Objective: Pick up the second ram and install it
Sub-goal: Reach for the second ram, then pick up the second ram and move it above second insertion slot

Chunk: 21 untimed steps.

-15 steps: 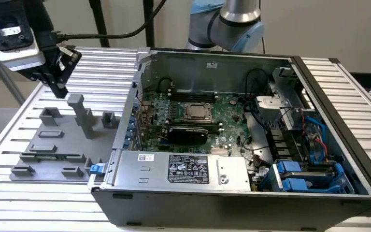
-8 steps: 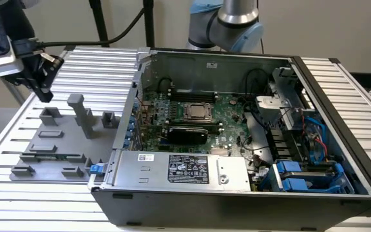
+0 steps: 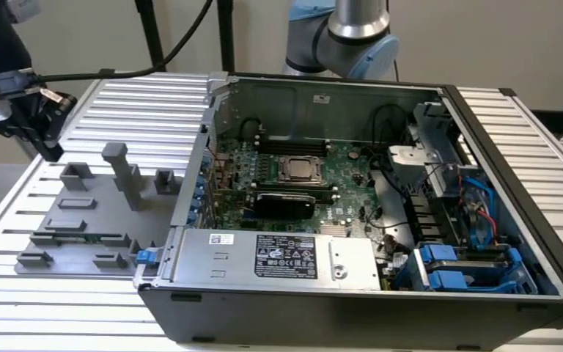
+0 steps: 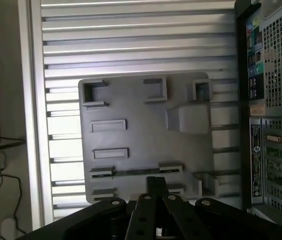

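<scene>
Plainly, the gripper (image 4: 157, 185), pressed together and empty above the second ram (image 4: 131, 173), risks striking its thin edge if lowered.

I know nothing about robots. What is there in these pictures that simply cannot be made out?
The second ram, exterior view: a thin green sliver in the gray tray; its chips are too small to see.
Memory slots, exterior view: too dark to tell whether any is filled.
The gripper, wrist view: mostly cut off by the picture's edge.
Power supply label, exterior view: print too small to read.
</scene>
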Each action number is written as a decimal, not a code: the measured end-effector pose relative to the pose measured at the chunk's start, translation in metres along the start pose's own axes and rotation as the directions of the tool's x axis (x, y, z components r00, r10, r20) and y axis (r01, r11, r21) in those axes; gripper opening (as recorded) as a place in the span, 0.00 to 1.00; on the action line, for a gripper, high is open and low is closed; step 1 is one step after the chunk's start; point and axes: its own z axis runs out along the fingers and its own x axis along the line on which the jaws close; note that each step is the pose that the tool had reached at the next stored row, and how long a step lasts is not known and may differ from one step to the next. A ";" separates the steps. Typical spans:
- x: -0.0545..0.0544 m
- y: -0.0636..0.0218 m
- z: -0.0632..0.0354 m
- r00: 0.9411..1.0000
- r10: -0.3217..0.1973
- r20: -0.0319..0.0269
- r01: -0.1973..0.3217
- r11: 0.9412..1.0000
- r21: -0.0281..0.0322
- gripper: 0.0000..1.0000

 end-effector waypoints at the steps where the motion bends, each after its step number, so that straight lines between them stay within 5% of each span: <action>1: 0.001 -0.0002 0.0009 1.000 -0.003 -0.002 0.003 1.000 0.000 0.00; 6: 0.001 -0.0005 0.0033 0.999 -0.045 -0.023 0.045 0.999 0.001 0.00; 21: 0.001 -0.0006 0.0039 0.999 -0.049 -0.024 0.049 0.999 0.002 0.00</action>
